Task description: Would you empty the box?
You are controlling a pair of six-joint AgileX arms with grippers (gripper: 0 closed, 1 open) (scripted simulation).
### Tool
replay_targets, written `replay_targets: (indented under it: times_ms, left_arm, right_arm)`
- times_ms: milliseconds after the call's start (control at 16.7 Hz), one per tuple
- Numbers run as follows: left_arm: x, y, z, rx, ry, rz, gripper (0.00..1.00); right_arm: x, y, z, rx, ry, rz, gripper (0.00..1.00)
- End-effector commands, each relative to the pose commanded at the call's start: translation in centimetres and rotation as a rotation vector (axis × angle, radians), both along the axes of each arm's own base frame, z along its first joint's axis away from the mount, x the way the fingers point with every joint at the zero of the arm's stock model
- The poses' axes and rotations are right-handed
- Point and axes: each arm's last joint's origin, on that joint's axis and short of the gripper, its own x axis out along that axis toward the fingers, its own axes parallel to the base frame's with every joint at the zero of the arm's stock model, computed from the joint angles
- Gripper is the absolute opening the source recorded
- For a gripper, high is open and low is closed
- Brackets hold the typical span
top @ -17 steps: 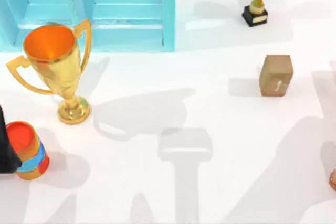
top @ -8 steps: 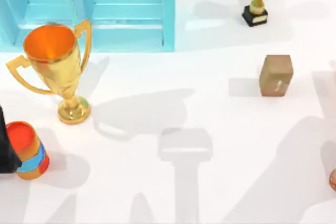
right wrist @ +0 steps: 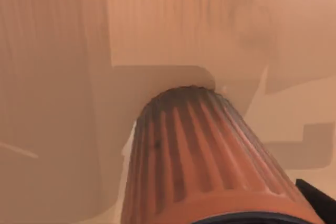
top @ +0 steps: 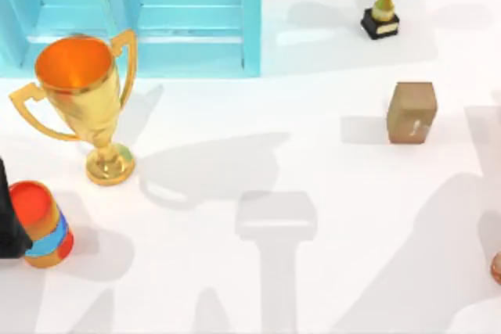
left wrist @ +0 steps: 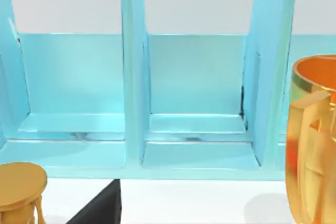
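Box (top: 141, 13): the blue compartmented box sits at the table's far left, its visible bays bare.
Large trophy (top: 82, 99): upright just before it.
Striped can (top: 43, 224): near-left, beside the left arm.
Pincers: grip cannot be told.

A large trophy (top: 82, 103) is placed just before the shelf unit (top: 188, 17); a can (top: 43, 224) stands nearer, at the table's (top: 313, 287) left edge. 1 block (top: 412, 112) sits right.
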Motion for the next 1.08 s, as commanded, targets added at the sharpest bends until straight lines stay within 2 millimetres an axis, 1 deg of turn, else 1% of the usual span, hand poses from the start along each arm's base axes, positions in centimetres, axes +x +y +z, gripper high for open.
replay_targets:
  times_ms: [360,480,540,660,960,1080]
  left_arm:
    - [0.0,0.0,0.0,0.000,0.000,0.000,1.00]
    - [0.0,0.0,0.0,0.000,0.000,0.000,1.00]
    - [0.0,0.0,0.0,0.000,0.000,0.000,1.00]
    - [0.0,0.0,0.0,0.000,0.000,0.000,1.00]
    - [0.0,0.0,0.0,0.000,0.000,0.000,1.00]
    - [0.0,0.0,0.0,0.000,0.000,0.000,1.00]
  right_arm:
    - [0.0,0.0,0.0,0.000,0.000,0.000,0.00]
    - [0.0,0.0,0.2,-0.001,-0.004,-0.002,0.00]
    - [0.0,0.0,0.7,-0.004,-0.007,-0.004,0.00]
    - [-0.3,-0.3,2.7,-0.017,-0.016,-0.020,0.00]
    - [-1.6,-0.6,9.7,-0.048,-0.029,-0.064,0.00]
    - [-1.9,-0.6,11.4,-0.042,-0.014,-0.070,0.00]
